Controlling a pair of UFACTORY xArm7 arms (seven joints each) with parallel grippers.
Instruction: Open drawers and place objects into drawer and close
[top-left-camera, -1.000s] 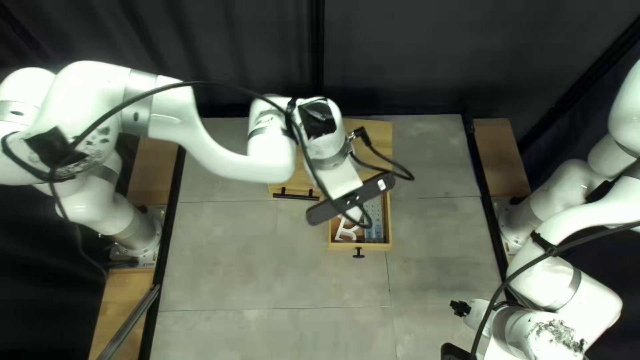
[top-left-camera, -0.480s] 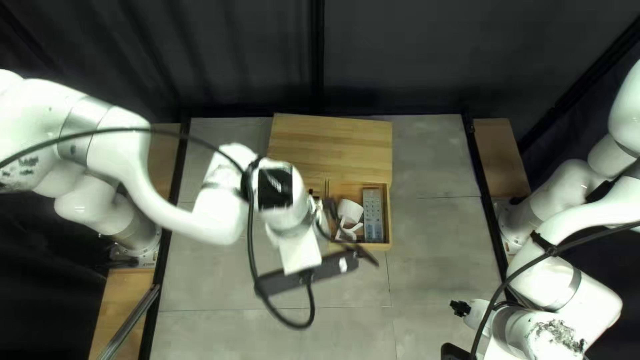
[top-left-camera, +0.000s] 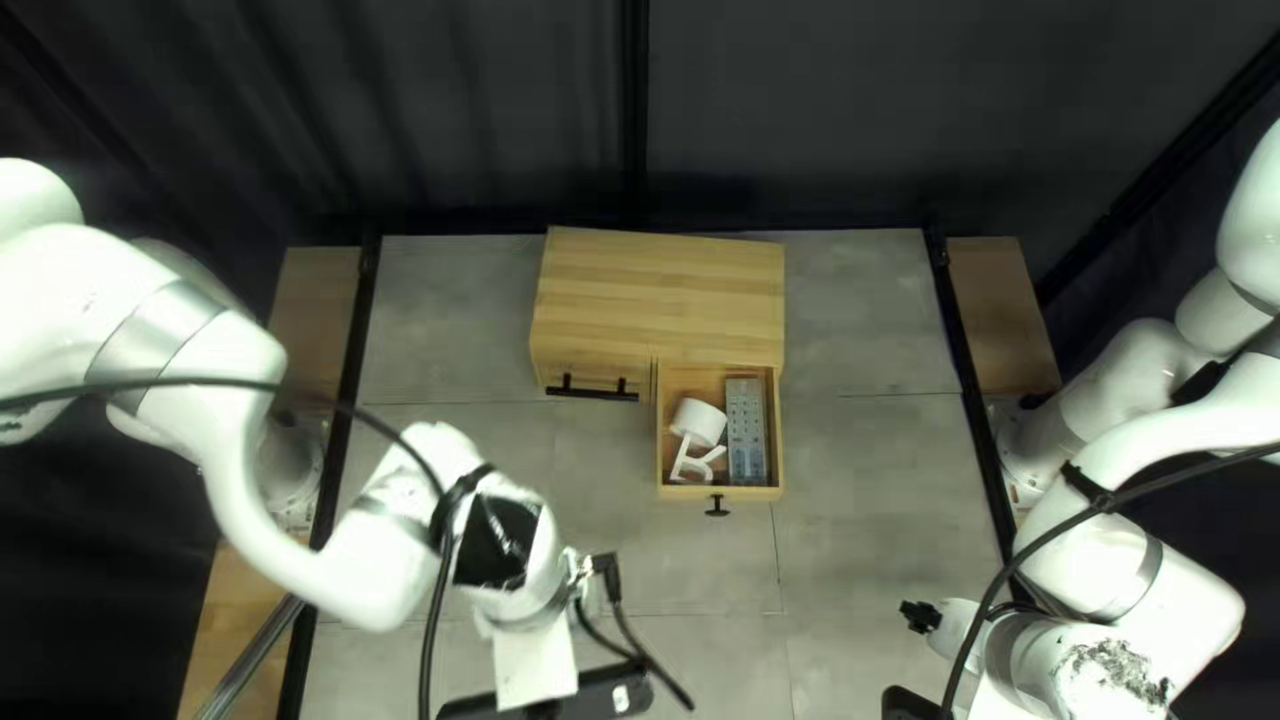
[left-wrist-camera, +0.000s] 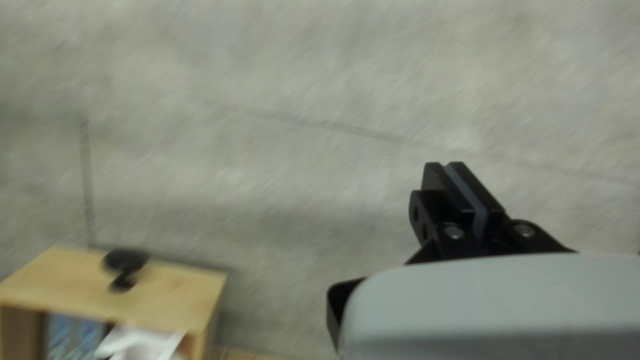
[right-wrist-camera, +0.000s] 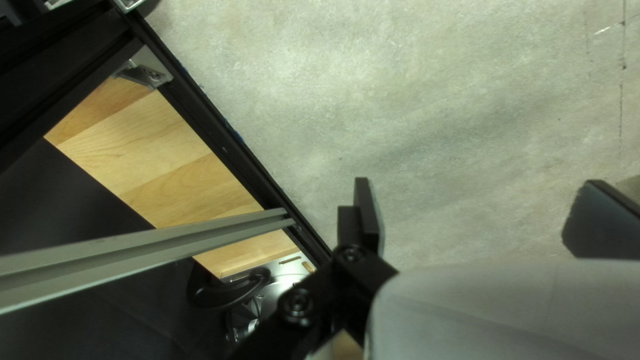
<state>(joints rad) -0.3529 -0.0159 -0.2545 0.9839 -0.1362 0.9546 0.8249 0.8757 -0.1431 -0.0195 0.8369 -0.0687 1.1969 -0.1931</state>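
My left gripper [top-left-camera: 536, 667] is low in the top left view, nearer the near edge than the wooden cabinet [top-left-camera: 660, 294]; its fingers are hidden there. The left wrist view shows my left gripper [left-wrist-camera: 459, 190] shut and holding nothing, the open drawer [left-wrist-camera: 180, 280] off to one side. In the top left view that drawer [top-left-camera: 678, 494] holds a grey remote [top-left-camera: 747, 430], a white letter R [top-left-camera: 691, 467] and a white round object [top-left-camera: 699, 420]. The drawer beside it, with a long handle [top-left-camera: 594, 388], is closed. My right gripper's mount [top-left-camera: 911, 703] shows at the near edge; the right gripper [right-wrist-camera: 477, 217] is open above bare tabletop.
The right arm [top-left-camera: 1134, 574] occupies the near right corner of the top left view. A metal bar [top-left-camera: 254, 654] slants by the table's left edge. In the right wrist view, a black rail [right-wrist-camera: 227, 147] and a metal bar [right-wrist-camera: 147, 247] lie beside the gripper.
My left arm has swung from over the open drawer toward the left and the near edge, uncovering the cabinet and the drawer's contents. The right arm has stayed put.
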